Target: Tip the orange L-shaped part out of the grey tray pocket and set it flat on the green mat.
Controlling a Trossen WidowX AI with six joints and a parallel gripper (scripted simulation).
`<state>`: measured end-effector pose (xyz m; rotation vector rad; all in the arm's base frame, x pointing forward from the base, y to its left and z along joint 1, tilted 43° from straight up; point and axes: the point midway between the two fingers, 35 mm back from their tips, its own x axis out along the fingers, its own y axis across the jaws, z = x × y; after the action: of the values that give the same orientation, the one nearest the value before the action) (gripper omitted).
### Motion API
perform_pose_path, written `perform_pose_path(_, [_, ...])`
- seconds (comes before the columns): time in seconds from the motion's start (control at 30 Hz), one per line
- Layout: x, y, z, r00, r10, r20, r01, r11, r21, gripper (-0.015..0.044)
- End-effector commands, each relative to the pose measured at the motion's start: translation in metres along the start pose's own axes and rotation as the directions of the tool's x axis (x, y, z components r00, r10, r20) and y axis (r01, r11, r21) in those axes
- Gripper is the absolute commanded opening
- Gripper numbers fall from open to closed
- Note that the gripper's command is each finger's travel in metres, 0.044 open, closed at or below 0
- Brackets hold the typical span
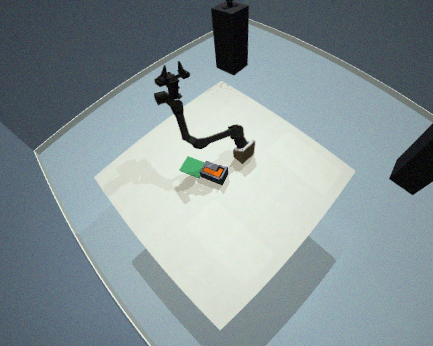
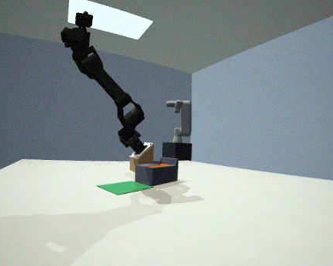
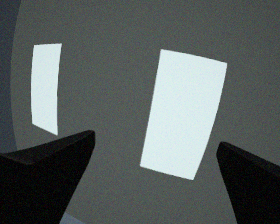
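Observation:
The orange L-shaped part point(image 1: 212, 173) point(image 2: 158, 165) lies in the pocket of the grey tray point(image 1: 213, 180) point(image 2: 156, 177), seemingly level with its top. The green mat point(image 1: 190, 166) point(image 2: 121, 187) lies beside the tray and holds nothing. My gripper point(image 1: 172, 65) point(image 3: 158, 144) is open and empty. It is raised high above the table, well away from the tray, and points up at the ceiling. The wrist view shows neither the part nor the tray. In the exterior view the fingers are too unclear to make out.
The arm's base block point(image 1: 244, 152) point(image 2: 141, 162) stands on the white table point(image 1: 226, 240) point(image 2: 220, 227) close behind the tray. Dark pedestals point(image 1: 231, 42) stand beyond the table, and a grey robot arm point(image 2: 185, 117) stands on one in the background. The ceiling has bright panels point(image 3: 183, 115).

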<state>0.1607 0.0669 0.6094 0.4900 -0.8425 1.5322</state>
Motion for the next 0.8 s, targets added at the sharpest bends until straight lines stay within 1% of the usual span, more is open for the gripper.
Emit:
perform_pose_path(0.0, [0.0,0.002,0.002,1.0,0.002,0.007,-0.002,1.0,0.005,0.0374])
perform_pose_path(0.1, [0.004,0.025,0.01,1.0,0.023,-0.014,-0.024,0.999,-0.037,0.0295])
perform_pose_path(0.23, [0.017,0.087,0.015,0.992,0.076,-0.103,-0.089,0.988,-0.126,0.019])
perform_pose_path(0.27, [0.021,0.101,0.013,0.988,0.084,-0.13,-0.103,0.984,-0.147,0.018])
perform_pose_path(0.4, [0.035,0.152,-0.009,0.961,0.098,-0.258,-0.16,0.959,-0.232,0.018])
perform_pose_path(0.53, [0.052,0.198,-0.054,0.907,0.073,-0.416,-0.208,0.934,-0.29,0.018])
perform_pose_path(0.63, [0.058,0.22,-0.103,0.833,0.033,-0.552,-0.256,0.908,-0.333,0.018])
perform_pose_path(0.77, [0.059,0.227,-0.172,0.707,-0.066,-0.704,-0.277,0.89,-0.361,0.018])
